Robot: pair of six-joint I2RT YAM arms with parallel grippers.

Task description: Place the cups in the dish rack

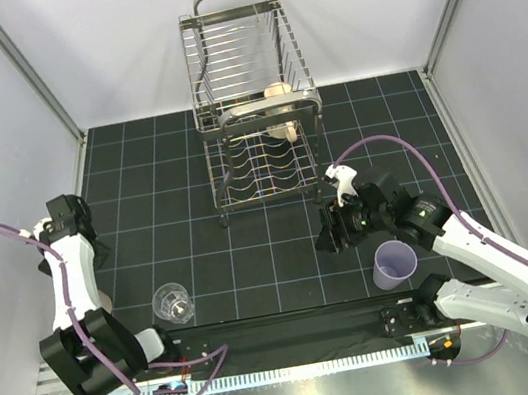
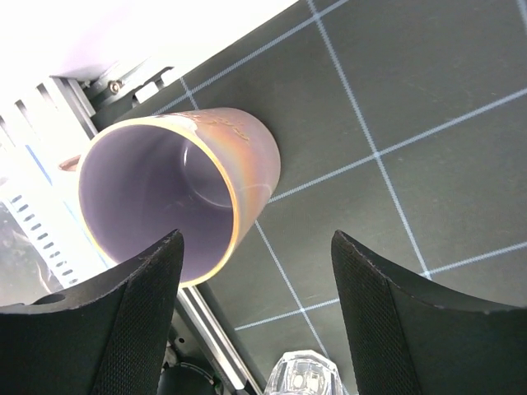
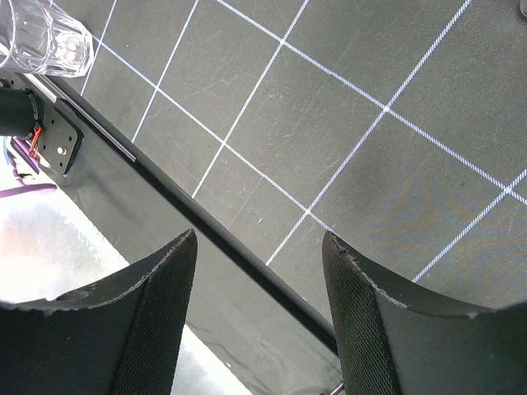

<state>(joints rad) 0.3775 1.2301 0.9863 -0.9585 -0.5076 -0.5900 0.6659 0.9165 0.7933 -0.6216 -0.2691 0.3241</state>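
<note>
**A:** What sits nearest the bases?

**B:** The glass [image 1: 172, 302] stands upright on the mat [image 1: 253, 250] by the near edge, left of centre. The tumbler [image 1: 395, 264] is upright on the right, just beside the right arm [image 1: 475, 248].

**A:** And the left gripper?

**B:** The left gripper [image 2: 255, 239] has its fingers spread and holds nothing. A tan mug [image 2: 177, 193] sits just past the fingertips, close to the table's left rail [image 2: 66, 103], with its mouth turned to the wrist camera. Its rim overlaps one finger in that view, but I cannot tell whether they touch. From above, the left arm [image 1: 67, 281] hides most of it.

**A:** The right one?

**B:** The right gripper [image 3: 259, 237] is also spread and empty. It hangs over bare mat right of centre and points left. The tumbler is near it, off to the near-right behind the fingers. The glass is well apart to the left.

**A:** And the rack?

**B:** The rack [image 1: 259, 170] stands at the far centre of the mat. A beige mug [image 1: 277, 94] rests inside its wires, but I cannot tell on which tier.
</note>
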